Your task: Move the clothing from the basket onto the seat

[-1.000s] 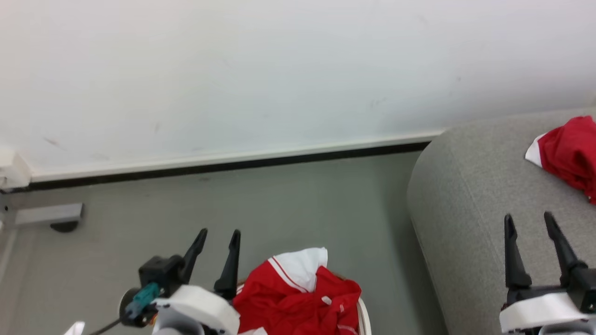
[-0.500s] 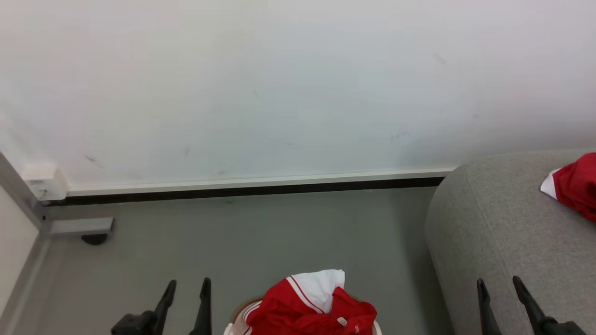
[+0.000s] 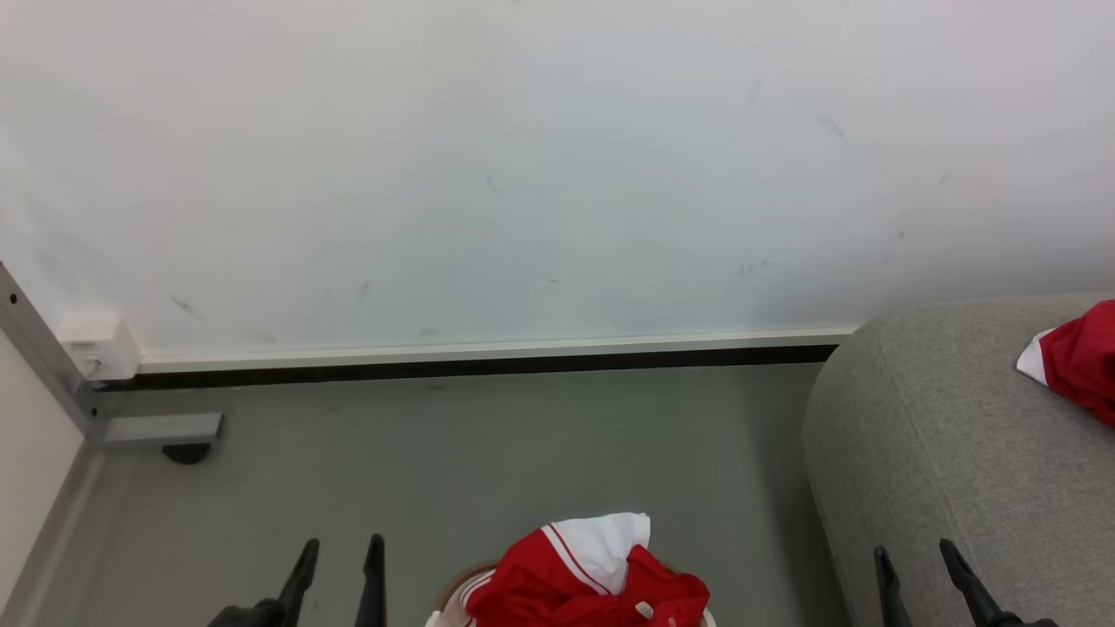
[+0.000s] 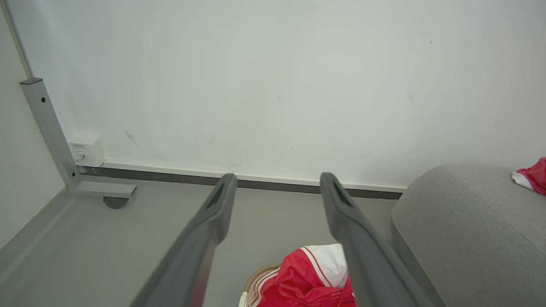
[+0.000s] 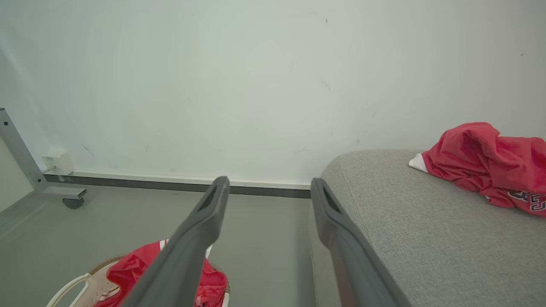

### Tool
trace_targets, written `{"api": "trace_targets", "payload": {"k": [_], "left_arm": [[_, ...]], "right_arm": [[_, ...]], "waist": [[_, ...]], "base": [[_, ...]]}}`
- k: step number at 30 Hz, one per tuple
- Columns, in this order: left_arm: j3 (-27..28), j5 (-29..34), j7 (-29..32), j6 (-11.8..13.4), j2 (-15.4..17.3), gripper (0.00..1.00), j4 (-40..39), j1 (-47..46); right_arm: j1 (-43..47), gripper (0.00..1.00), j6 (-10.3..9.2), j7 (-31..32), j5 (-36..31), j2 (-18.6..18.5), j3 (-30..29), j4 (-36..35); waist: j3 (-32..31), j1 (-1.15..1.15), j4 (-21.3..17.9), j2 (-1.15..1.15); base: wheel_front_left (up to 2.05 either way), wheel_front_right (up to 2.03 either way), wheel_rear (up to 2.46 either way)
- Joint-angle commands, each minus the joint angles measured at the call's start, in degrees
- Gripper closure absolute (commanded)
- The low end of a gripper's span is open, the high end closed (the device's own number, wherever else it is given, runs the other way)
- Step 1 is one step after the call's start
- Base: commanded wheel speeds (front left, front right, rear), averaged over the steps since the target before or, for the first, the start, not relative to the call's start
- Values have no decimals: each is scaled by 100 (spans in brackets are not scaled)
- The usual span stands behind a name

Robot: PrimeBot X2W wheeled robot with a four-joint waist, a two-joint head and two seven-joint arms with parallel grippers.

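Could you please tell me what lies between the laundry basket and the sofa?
Only bare grey floor separates the basket from the sofa, as the head view shows.

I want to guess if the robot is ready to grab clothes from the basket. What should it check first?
1. Left gripper open and empty: ok.
2. Right gripper open and empty: ok.
3. Clothes to pick in the basket: ok, a red-and-white pile is heaped above the rim.
4. Free room on the sofa: ok, one red garment lies there with bare grey fabric beside it.
5. A gripper at the pile: not ok, both are apart from it, touching nothing.
6. How much lies under the top of the pile: cannot tell, it is hidden.
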Motion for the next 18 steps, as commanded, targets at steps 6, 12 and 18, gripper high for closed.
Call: {"api": "trace_targets", "payload": {"k": [6, 12, 18], "left_arm": [[104, 133, -3, -123, -38, 0, 79, -14], [147, 190, -3, -179, -53, 0, 117, -25], [186, 212, -3, -215, -63, 0, 130, -60]], "right_arm": [[-70, 0, -14, -8, -22, -19, -23, 34], [-86, 0, -15, -8, 21, -19, -38, 42], [-111, 0, -15, -8, 41, -19, -17, 41]], "waist": [[2, 0, -17, 0], [10, 0, -17, 0], [56, 0, -45, 0]], "base": [[0, 0, 0], [0, 0, 0], [0, 0, 0]]}}
